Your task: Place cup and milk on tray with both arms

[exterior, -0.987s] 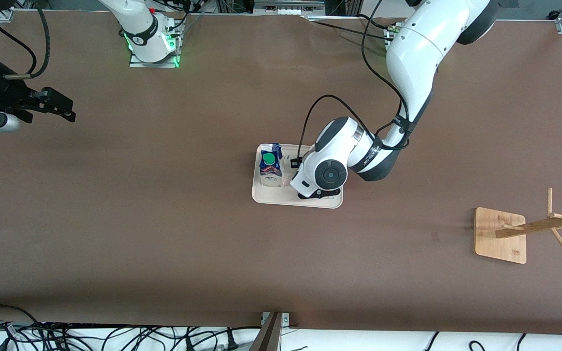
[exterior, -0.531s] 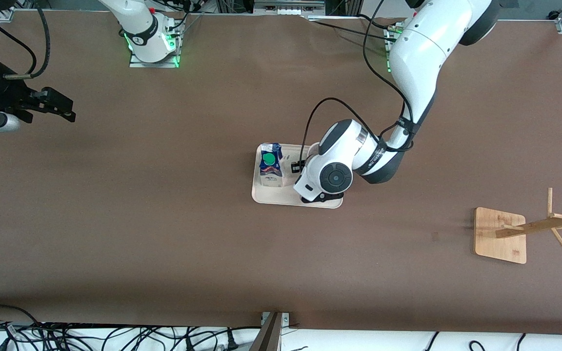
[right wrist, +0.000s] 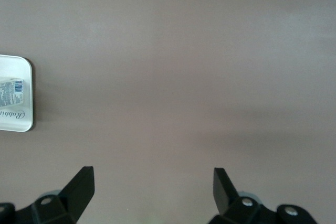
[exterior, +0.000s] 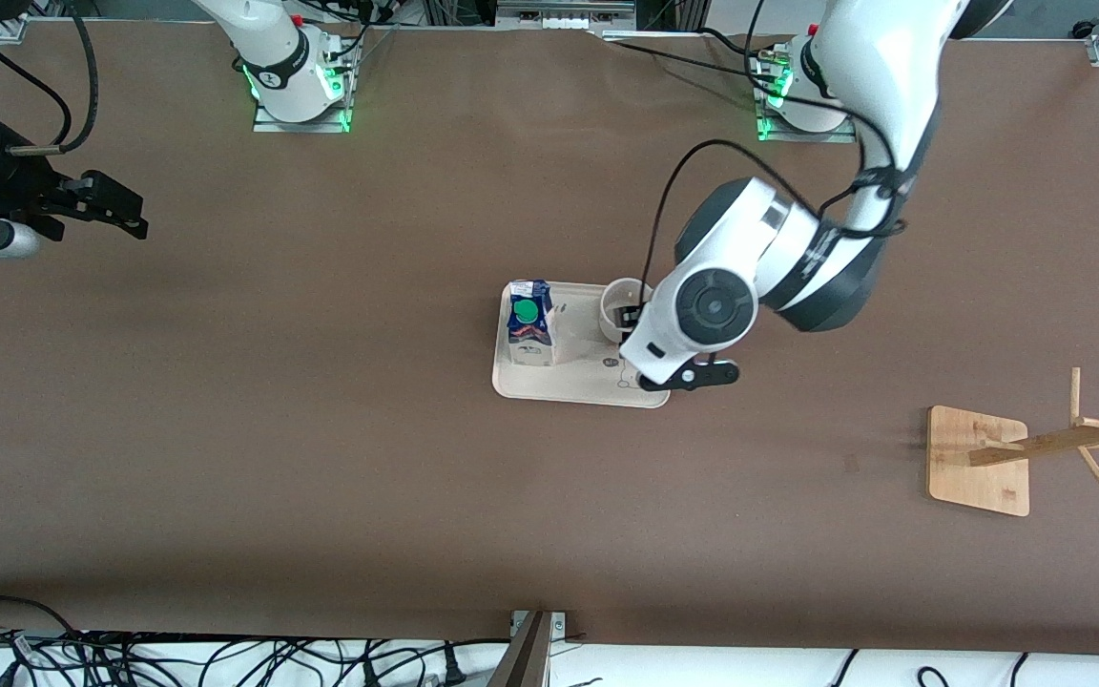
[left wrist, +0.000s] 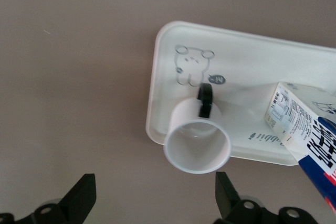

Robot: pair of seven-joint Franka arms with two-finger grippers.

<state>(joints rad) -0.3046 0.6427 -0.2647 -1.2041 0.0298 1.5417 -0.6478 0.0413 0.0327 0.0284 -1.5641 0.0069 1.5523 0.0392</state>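
Observation:
The cream tray [exterior: 569,384] lies mid-table. The milk carton [exterior: 528,324] stands upright on the tray's end toward the right arm. The white cup [exterior: 618,307] stands upright on the tray's other end, with its black handle pointing at the rabbit drawing [left wrist: 191,66]. My left gripper [left wrist: 154,198] is open and empty, raised over the tray's edge beside the cup [left wrist: 198,140]; the carton [left wrist: 310,129] and tray [left wrist: 252,56] show there too. My right gripper [exterior: 130,215] is open and empty and waits over bare table at the right arm's end; its wrist view [right wrist: 152,192] shows a tray corner [right wrist: 23,98].
A wooden stand with a square base [exterior: 979,460] and slanted pegs sits near the left arm's end of the table, nearer the front camera than the tray. Cables lie along the table's near edge [exterior: 225,658].
My left arm has risen and swung away from the tray toward its own end of the table, uncovering the cup standing on the tray. The right arm has not moved.

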